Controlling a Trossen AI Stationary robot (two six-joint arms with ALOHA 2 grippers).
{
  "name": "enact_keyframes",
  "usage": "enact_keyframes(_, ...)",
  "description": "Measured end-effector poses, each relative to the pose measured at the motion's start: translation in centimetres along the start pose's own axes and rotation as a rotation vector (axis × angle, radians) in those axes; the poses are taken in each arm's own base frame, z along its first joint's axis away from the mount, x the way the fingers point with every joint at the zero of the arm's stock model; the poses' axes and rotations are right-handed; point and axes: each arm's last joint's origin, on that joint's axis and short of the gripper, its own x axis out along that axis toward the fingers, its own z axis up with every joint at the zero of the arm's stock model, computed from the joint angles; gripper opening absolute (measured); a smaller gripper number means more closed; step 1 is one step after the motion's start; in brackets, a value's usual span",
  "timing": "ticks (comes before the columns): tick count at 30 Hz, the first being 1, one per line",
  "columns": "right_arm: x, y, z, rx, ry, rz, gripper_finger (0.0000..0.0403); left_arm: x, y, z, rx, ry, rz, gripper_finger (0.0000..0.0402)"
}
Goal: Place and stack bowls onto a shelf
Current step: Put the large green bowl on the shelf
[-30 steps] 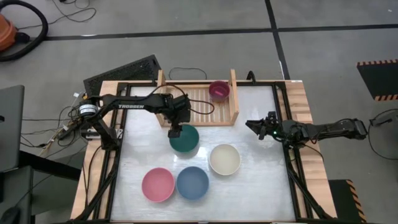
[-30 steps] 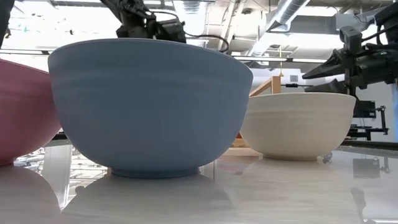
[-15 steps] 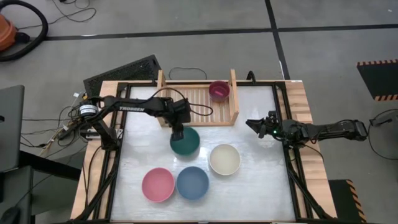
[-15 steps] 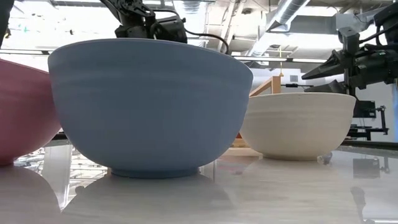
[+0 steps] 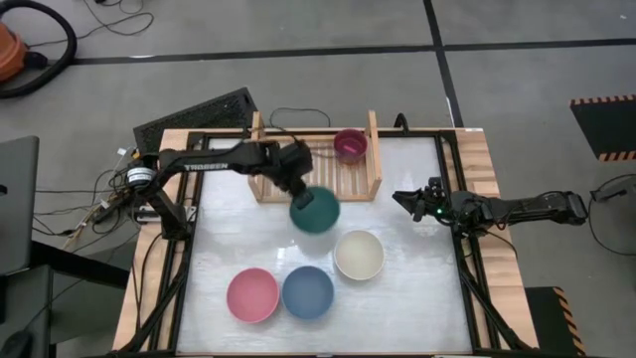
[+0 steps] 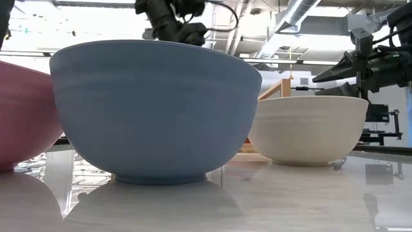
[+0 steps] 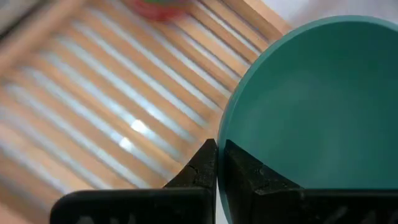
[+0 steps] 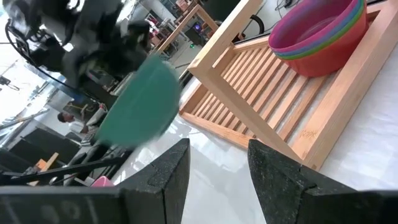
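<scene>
Left gripper (image 7: 216, 163) is carrying the teal bowl (image 5: 315, 211), jaws pinching its rim, mid-frame; keep it level approaching the wooden shelf (image 5: 348, 184)

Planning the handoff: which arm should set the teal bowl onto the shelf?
Left. The left gripper already grips the teal bowl by its rim, lifted beside the shelf. The right gripper waits open at the table's right edge.

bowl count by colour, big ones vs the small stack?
Teal bowl, large, held in the left pincer: 1
Pink bowl, large: 1
Blue bowl, large: 1
Cream-white bowl, large: 1
Small stacked bowls on the shelf, magenta on top: at least 3
Total: at least 7
</scene>
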Motion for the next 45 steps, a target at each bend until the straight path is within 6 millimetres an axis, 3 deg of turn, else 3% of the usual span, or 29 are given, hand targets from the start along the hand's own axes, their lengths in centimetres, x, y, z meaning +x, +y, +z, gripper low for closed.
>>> enact_keyframes(4, 0.0, 0.0, 0.0, 0.000, 0.000, 0.000, 0.0189, -0.8, 2.8, 2.1, -0.123, -0.073, 0.077, 0.0001)
enact_keyframes(10, 0.0, 0.0, 0.0, -0.001, 0.000, 0.000, 0.0189, -1.3, 8.2, 3.6, -0.265, -0.139, 0.210, 0.0000)
enact_keyframes(14, 0.0, 0.0, 0.0, -0.003, 0.000, 0.000, 0.0189, -1.7, 10.8, 4.3, -0.356, -0.199, 0.285, 0.0000)
enact_keyframes(22, 0.0, 0.0, 0.0, -0.016, 0.000, -0.001, 0.0189, 2.4, 14.3, 3.9, -0.461, -0.073, 0.338, 0.0000)
enact_keyframes(26, 0.0, 0.0, 0.0, -0.016, 0.000, -0.001, 0.0189, 3.9, 15.0, 3.9, -0.472, -0.067, 0.428, 0.0000)
enact_keyframes(37, 0.0, 0.0, 0.0, -0.019, -0.001, -0.002, 0.0189, 3.3, 14.9, 4.5, -0.474, -0.083, 0.459, 0.0000)
enact_keyframes(41, 0.0, 0.0, 0.0, -0.019, -0.001, -0.002, 0.0189, 1.8, 13.7, 6.3, -0.383, -0.131, 0.469, 0.0000)
enact_keyframes(45, 0.0, 0.0, 0.0, -0.018, -0.001, -0.002, 0.0189, -1.1, 12.0, 8.5, -0.273, -0.197, 0.396, 0.0000)
